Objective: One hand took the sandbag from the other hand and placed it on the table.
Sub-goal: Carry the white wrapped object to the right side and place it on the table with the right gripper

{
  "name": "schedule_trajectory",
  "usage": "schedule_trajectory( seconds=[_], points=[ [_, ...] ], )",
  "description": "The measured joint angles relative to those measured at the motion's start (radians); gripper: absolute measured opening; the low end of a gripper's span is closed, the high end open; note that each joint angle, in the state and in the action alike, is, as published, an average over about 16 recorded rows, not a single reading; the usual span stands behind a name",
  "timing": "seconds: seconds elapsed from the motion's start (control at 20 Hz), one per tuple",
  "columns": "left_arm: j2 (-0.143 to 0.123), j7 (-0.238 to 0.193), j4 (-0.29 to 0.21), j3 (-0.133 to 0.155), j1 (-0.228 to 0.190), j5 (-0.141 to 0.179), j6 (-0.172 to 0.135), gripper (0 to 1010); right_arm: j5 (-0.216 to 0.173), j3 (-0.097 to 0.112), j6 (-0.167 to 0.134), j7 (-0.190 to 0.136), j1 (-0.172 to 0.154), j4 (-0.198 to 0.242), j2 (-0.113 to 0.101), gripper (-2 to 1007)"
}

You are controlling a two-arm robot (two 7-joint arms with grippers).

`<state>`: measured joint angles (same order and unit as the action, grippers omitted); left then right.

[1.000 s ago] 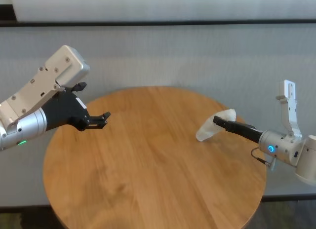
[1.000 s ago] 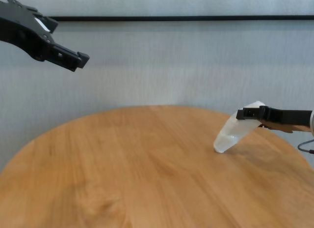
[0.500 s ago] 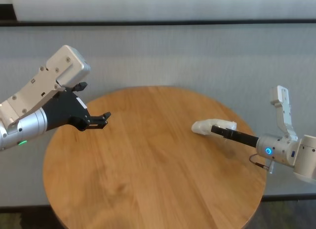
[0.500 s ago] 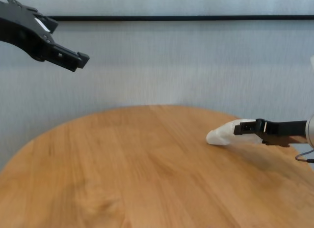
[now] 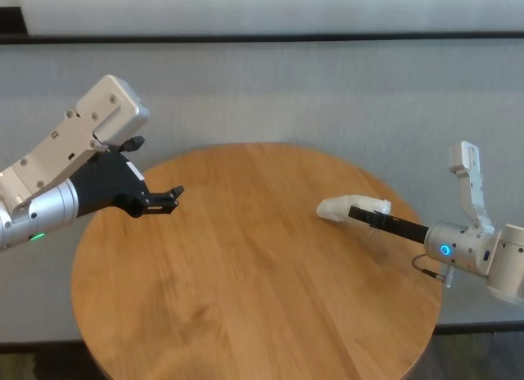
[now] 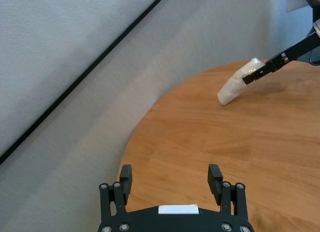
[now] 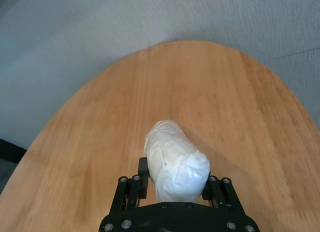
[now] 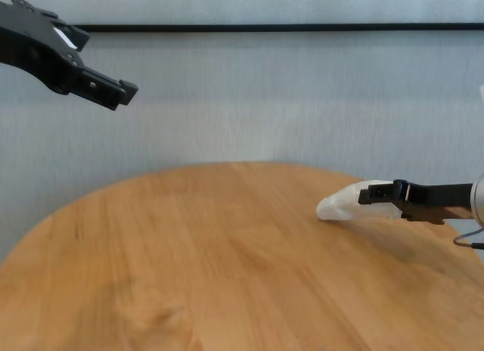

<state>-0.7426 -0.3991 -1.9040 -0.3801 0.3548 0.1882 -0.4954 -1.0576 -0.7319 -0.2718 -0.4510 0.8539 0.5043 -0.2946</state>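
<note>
The right black two-finger end effector (image 5: 355, 209) is clenched on the small white plastic-wrapped sausage-shaped sandbag (image 5: 347, 208), low over the right side of the round light-brown wooden tabletop (image 5: 246, 273), while the left black wedge-shaped end effector (image 5: 170, 197) hangs released at far left.

**Bag held over the round table**

The right gripper (image 7: 172, 184) clamps the white plastic-wrapped bag (image 7: 172, 162) between its two black fingers (image 7: 142, 178). The bag points toward twelve o'clock, out over the wooden table (image 7: 100, 122). Grey wall fills the frame from nine round to two o'clock.
</note>
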Motion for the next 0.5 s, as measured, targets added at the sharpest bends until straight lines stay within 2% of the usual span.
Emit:
schedule_trajectory(
  seconds=[0.5],
  points=[
    [0.000,0.000,0.000,0.000,0.000,0.000,0.000,1000,-0.001,0.001,0.002,0.001,-0.001,0.004,-0.001,605]
  ],
)
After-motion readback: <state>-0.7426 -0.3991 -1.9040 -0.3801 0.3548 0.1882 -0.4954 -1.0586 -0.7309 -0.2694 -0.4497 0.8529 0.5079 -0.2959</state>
